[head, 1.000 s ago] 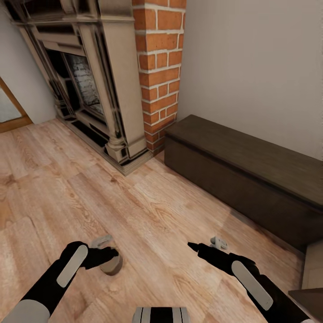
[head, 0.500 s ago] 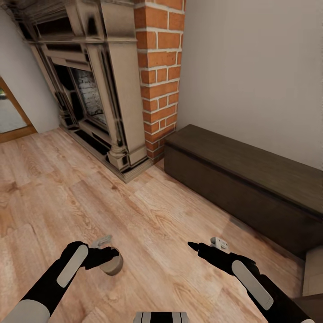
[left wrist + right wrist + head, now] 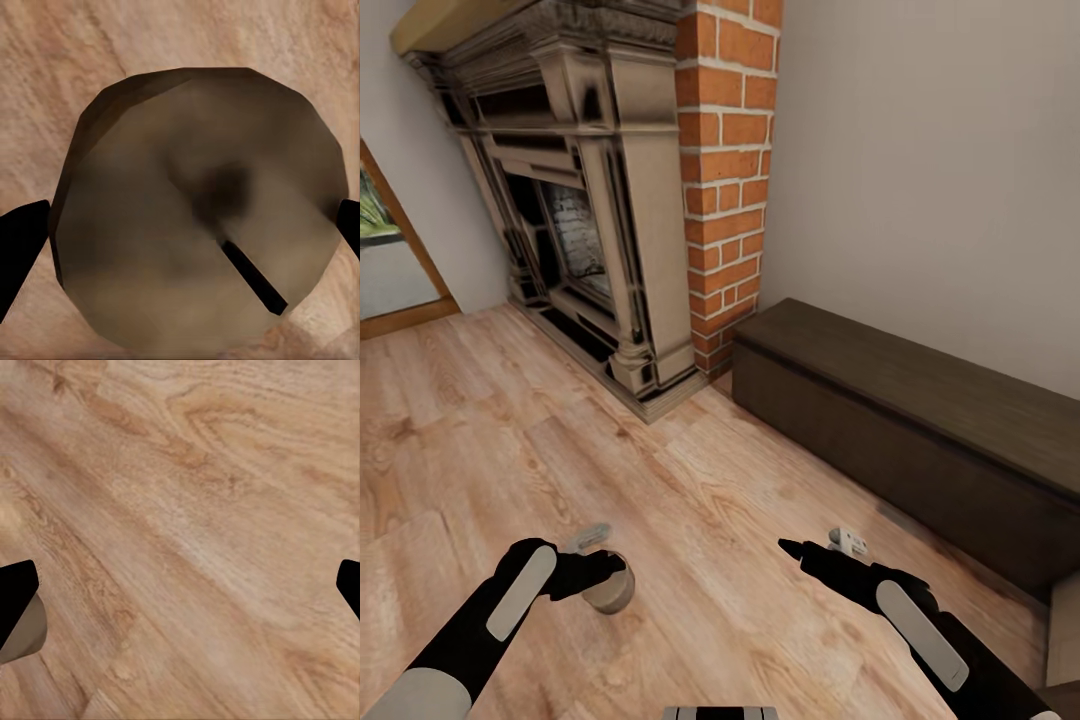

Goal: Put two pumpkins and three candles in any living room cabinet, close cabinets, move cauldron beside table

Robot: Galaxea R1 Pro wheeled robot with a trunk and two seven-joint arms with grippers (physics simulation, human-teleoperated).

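My left fingers (image 3: 22,247) sit on either side of the candle (image 3: 199,210) — dark tips at both flanks of the tan disc in the left wrist view, wick pointing up at the lens, so I read them as pinching it. In the head view the left gripper (image 3: 600,572) carries that candle (image 3: 610,590) low over the wooden floor (image 3: 690,480), near left. My right fingers (image 3: 19,600) are spread wide with nothing but floorboards between them; the right gripper (image 3: 792,548) hangs near right.

Further out, the long dark cabinet (image 3: 920,440) runs along the right wall, its front shut, with the brick column (image 3: 725,170) and fireplace (image 3: 575,210) to its left.

My judgement: I'm to carry this candle to the cabinet. To do it well I'd hold the grip steady, roll up square to the front, and use the free right gripper to pull it open — then set the candle inside.
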